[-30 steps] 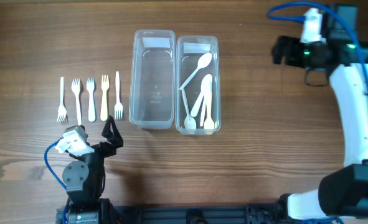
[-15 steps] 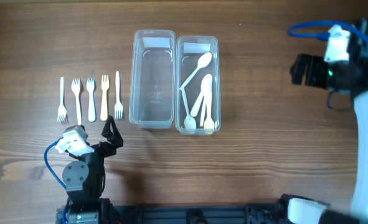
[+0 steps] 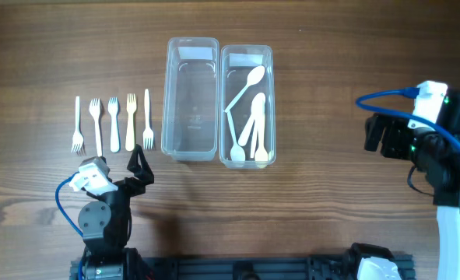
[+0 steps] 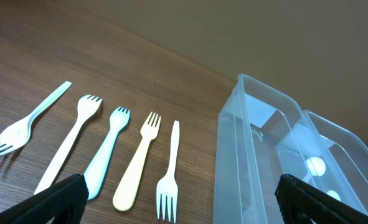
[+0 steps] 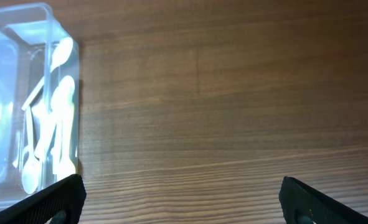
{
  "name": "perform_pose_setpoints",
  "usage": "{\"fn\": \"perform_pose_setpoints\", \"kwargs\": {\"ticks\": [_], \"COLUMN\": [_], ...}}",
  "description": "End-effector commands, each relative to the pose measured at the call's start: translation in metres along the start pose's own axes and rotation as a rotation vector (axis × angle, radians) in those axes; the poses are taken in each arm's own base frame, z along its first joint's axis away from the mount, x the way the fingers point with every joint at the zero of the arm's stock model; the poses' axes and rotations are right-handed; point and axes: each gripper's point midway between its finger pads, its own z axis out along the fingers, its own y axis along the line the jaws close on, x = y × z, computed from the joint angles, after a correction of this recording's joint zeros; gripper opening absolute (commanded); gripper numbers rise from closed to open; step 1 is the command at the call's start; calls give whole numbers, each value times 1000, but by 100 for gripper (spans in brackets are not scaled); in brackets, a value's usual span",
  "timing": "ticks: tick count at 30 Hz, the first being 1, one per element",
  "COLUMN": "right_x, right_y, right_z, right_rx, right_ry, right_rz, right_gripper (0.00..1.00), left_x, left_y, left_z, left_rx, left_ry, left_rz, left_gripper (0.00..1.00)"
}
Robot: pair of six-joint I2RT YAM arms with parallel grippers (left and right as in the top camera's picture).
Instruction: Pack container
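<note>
Two clear plastic containers stand side by side. The left container (image 3: 190,97) is empty; it also shows in the left wrist view (image 4: 249,155). The right container (image 3: 247,105) holds several white spoons (image 3: 254,124), and shows in the right wrist view (image 5: 28,112). Several plastic forks (image 3: 113,123) lie in a row left of the containers, seen also in the left wrist view (image 4: 115,158). My left gripper (image 3: 138,166) is open and empty, just in front of the forks. My right gripper (image 3: 373,134) is open and empty, far right of the containers over bare wood.
The wooden table (image 3: 331,194) stretches around the containers. The left arm's base (image 3: 101,225) sits at the front left edge. The right arm's body (image 3: 447,155) stands at the right edge.
My right arm has swung from the back right toward the front, away from the containers. The left arm, forks and containers have not moved.
</note>
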Motion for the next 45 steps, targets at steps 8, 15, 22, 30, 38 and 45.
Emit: {"fn": "perform_pose_setpoints", "kwargs": {"ticks": [8, 15, 22, 30, 38, 45], "right_x": [15, 29, 4, -7, -7, -7], "right_y": [-8, -11, -12, -12, -12, -12], "right_z": [62, 97, 108, 110, 110, 110], "right_rx": [13, 10, 12, 13, 13, 13], "right_ry": [221, 351, 249, 204, 204, 204], "right_rz": [5, 15, 8, 4, 4, 4], "right_gripper": [100, 100, 100, 100, 100, 100], "left_x": [2, 2, 3, -38, -150, -133], "left_y": [2, 2, -1, -51, -82, -72], "left_z": [0, 0, 0, -28, -110, -89], "left_rx": [-7, -7, 9, 167, 68, -75], "left_ry": [2, 2, 9, 64, 5, 334], "left_rz": [-15, -16, -16, -21, 24, 72], "left_gripper": [100, 100, 100, 100, 100, 100]}}
